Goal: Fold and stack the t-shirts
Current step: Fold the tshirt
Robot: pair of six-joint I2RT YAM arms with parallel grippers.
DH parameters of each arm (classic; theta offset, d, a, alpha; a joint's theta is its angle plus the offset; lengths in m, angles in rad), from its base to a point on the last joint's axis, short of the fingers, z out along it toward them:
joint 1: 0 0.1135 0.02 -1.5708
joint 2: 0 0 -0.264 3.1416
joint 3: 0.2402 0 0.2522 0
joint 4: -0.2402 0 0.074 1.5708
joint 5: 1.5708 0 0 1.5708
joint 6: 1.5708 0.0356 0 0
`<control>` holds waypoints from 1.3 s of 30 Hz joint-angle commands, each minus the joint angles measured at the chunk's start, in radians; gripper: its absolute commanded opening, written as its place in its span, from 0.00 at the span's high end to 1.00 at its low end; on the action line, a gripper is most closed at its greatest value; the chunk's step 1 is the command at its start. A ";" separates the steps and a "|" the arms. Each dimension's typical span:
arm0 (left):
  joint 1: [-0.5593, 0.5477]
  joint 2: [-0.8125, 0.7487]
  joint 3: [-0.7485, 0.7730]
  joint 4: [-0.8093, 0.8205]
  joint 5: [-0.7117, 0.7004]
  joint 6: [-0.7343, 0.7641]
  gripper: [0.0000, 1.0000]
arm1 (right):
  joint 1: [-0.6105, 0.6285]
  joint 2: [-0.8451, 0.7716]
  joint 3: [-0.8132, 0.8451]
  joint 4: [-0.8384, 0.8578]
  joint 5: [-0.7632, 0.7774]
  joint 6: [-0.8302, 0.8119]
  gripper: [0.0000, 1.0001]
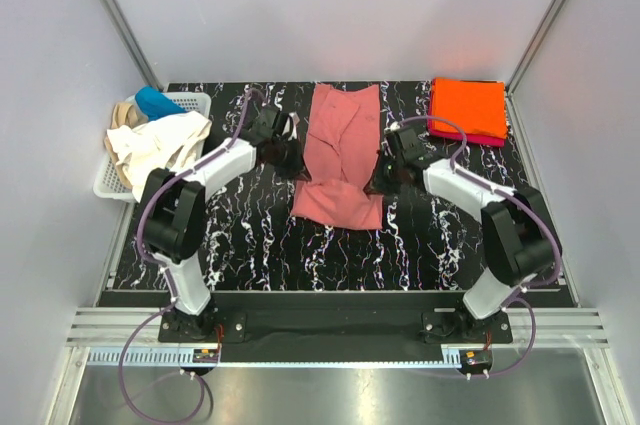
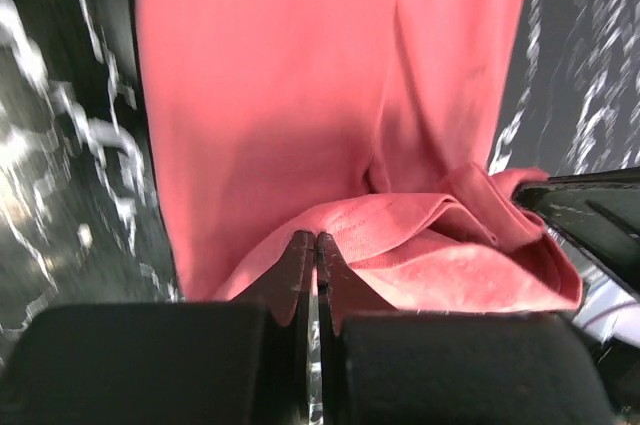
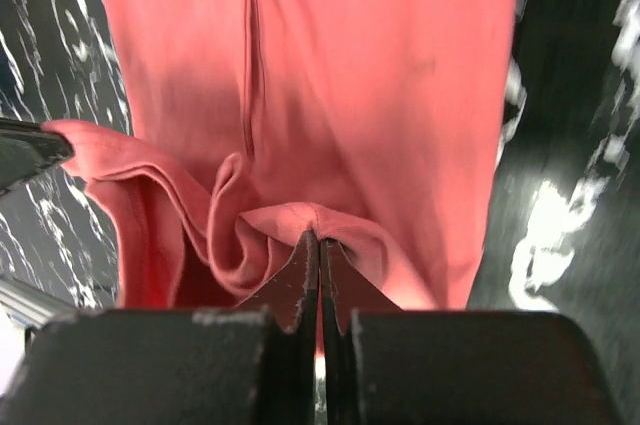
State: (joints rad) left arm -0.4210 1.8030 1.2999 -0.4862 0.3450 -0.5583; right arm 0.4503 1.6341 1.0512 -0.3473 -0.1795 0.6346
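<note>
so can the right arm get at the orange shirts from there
Probably not yet: the right gripper is shut on the pink t-shirt. Nothing blocks the way to the orange shirts once it lets go.

A robotics lab cell, this: white panel walls (image 1: 330, 5), aluminium rails (image 1: 330, 330), robot arms (image 1: 180, 215) bolted to a black marbled table (image 1: 260, 255).

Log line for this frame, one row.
phase: mid-fold | left gripper: shut on pink t-shirt | right gripper: shut on it | orange stack: far right | basket: far left, holds unfolded shirts
</note>
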 commanded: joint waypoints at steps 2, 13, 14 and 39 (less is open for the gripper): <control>0.040 0.056 0.154 0.003 0.031 0.035 1.00 | -0.051 0.059 0.130 -0.019 -0.061 -0.085 1.00; 0.113 0.321 0.467 -0.009 0.084 0.057 1.00 | -0.166 0.291 0.429 -0.050 -0.136 -0.159 1.00; 0.120 0.350 0.485 -0.009 0.089 0.057 1.00 | -0.173 0.312 0.449 -0.050 -0.149 -0.164 1.00; 0.183 0.530 0.714 0.049 0.032 0.032 0.91 | -0.262 0.673 0.884 -0.170 -0.216 -0.217 0.71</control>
State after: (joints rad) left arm -0.2577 2.3432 1.9640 -0.4911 0.4076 -0.5228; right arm 0.2024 2.2917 1.8584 -0.4866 -0.3859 0.4339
